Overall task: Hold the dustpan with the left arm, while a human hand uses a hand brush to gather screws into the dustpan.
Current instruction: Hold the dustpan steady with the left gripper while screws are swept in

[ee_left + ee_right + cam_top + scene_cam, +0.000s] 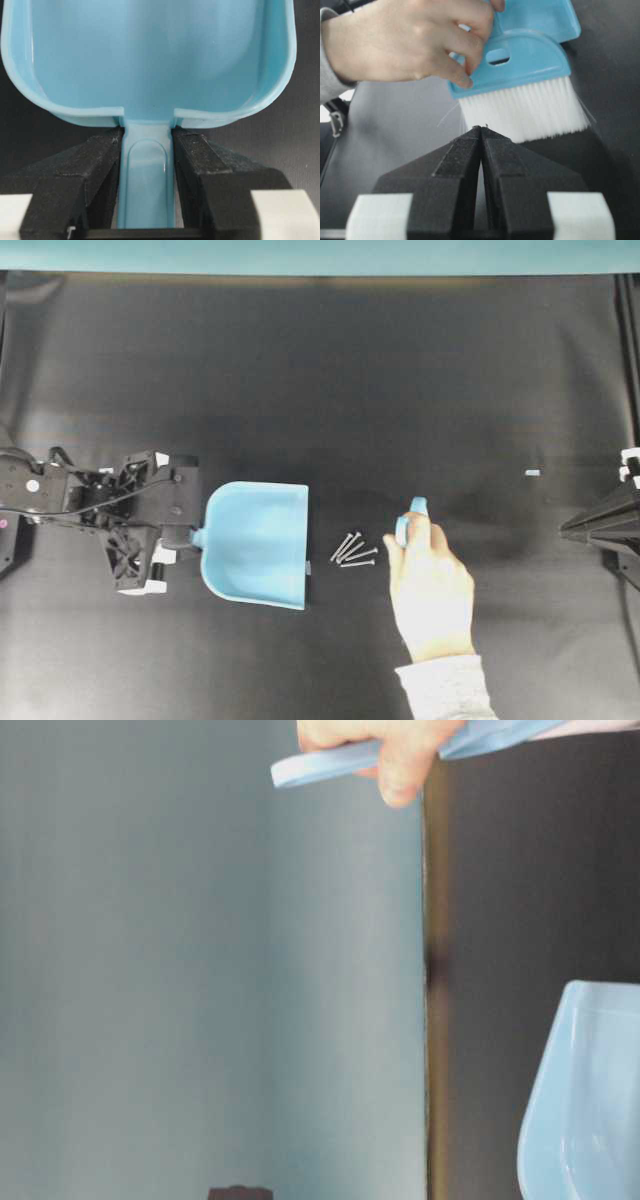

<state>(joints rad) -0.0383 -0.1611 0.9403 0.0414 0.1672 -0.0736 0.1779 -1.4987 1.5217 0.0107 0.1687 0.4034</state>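
Between the hand brush and the dustpan lie the screws, a small silver cluster on the black table. From the brush they sit toward the pan's straight front edge, so a sweep that way would likely carry them in. The pan's mouth faces the brush, and its long axis, handle to front edge, runs along that same line.

Behind the pan, the left arm reaches in, and the left gripper is clamped on the short flat handle, one black finger pressed to each side (the wrist view shows this plainly).

Held just past the screws, the brush is gripped by the human hand, grey cuff at the wrist, white bristles pointing down. That hand is far nearer the screws than either robot arm.

Well away on the brush's far side, the right gripper rests with its fingers pressed together, holding nothing.

No brand, label or readable writing appears on any object.
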